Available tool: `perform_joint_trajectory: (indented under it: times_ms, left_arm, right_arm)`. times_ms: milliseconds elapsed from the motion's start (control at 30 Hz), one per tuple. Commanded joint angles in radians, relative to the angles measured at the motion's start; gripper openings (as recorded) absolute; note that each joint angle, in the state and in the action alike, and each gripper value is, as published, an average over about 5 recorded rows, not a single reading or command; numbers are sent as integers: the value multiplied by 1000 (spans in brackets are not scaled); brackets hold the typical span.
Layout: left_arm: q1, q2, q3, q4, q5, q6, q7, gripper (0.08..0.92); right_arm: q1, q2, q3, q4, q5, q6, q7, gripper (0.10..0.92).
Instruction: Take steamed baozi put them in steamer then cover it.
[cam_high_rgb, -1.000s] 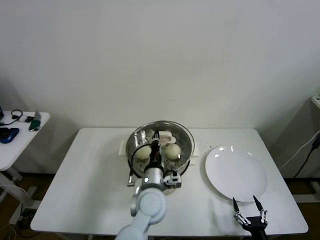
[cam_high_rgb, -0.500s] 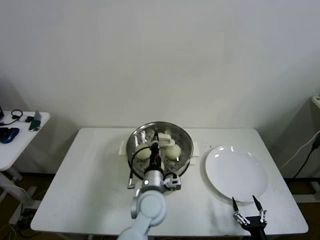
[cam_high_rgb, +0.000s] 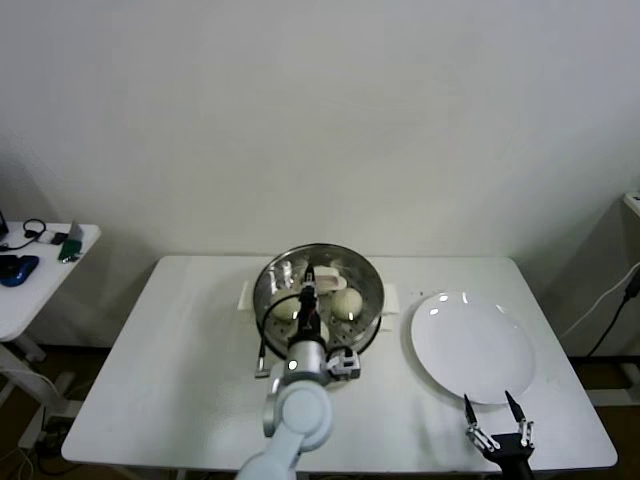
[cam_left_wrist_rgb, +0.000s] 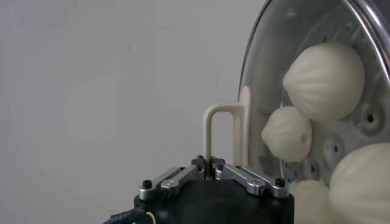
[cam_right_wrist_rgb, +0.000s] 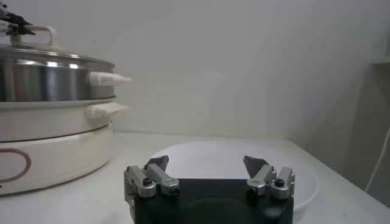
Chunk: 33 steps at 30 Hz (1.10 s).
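Baozi (cam_left_wrist_rgb: 328, 81) sit inside the steamer (cam_high_rgb: 370, 290) near the worktop's (cam_high_rgb: 190, 370) back edge. The left tool (cam_high_rgb: 309, 279) pinches the handle of the cover (cam_left_wrist_rgb: 226, 134), which lies on the steamer. The right tool (cam_high_rgb: 491, 409) waits wide open at the front right corner, by the plate (cam_high_rgb: 472, 345).

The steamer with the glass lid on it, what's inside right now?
Through the clear cover, held at its handle by the left gripper, the steamer holds four steamed baozi. Its perforated floor shows between them; the head view reveals only three, the arm hiding the rest.
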Motion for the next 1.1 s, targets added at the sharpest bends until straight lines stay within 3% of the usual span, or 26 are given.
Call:
perform_joint_trajectory:
  times_ms: [33, 200, 300, 567, 733, 900, 1100]
  left_arm:
    - [3, -3, 1, 6, -6, -2, -13, 139]
    - [5, 3, 3, -6, -25, -3, -12, 142]
    - [9, 18, 10, -34, -52, -4, 3, 188]
    - [36, 84, 33, -166, -146, 16, 49, 421]
    - [79, 171, 17, -283, -248, 34, 54, 559]
    - [129, 250, -24, -411, -564, -34, -77, 707]
    - [203, 253, -197, -440, -1030, -269, -285, 817]
  right_arm:
    - [-1, 1, -1, 1, 1, 4, -1, 823]
    - [0, 2, -3, 2, 1, 0, -1, 823]
    - [2, 1, -3, 1, 0, -5, -2, 823]
    - [14, 1, -4, 3, -5, -27, -3, 823]
    - [16, -5, -12, 9, 11, -46, 27, 823]
    - [12, -6, -18, 41, 21, -62, 66, 823]
    - [12, -6, -17, 74, 7, -59, 86, 823]
